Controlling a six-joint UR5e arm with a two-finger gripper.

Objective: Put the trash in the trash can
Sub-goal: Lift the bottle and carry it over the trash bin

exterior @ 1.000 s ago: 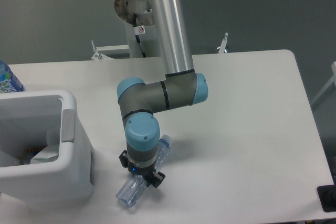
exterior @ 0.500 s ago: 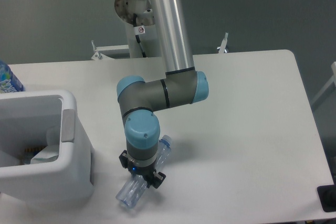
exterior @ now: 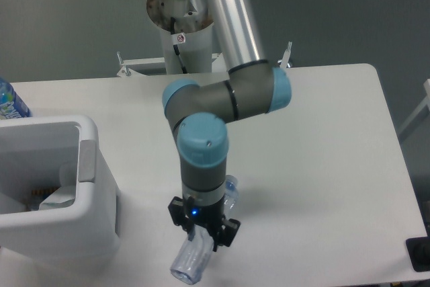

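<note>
Inside the trash can (exterior: 91, 196), white paper (exterior: 57, 198) lies.

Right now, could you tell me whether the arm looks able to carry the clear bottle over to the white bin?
Probably yes: the hand appears shut on the clear bottle, and the bare table between it and the open-topped white bin shows no obstruction.

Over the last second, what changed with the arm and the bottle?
The gripper, shut on the clear water bottle, has carried it right and toward the camera, apparently lifted; the arm's wrist swung right with it. The trash can, the paper already inside it and the blue-wrapped bottle at the left edge stayed put.
</note>
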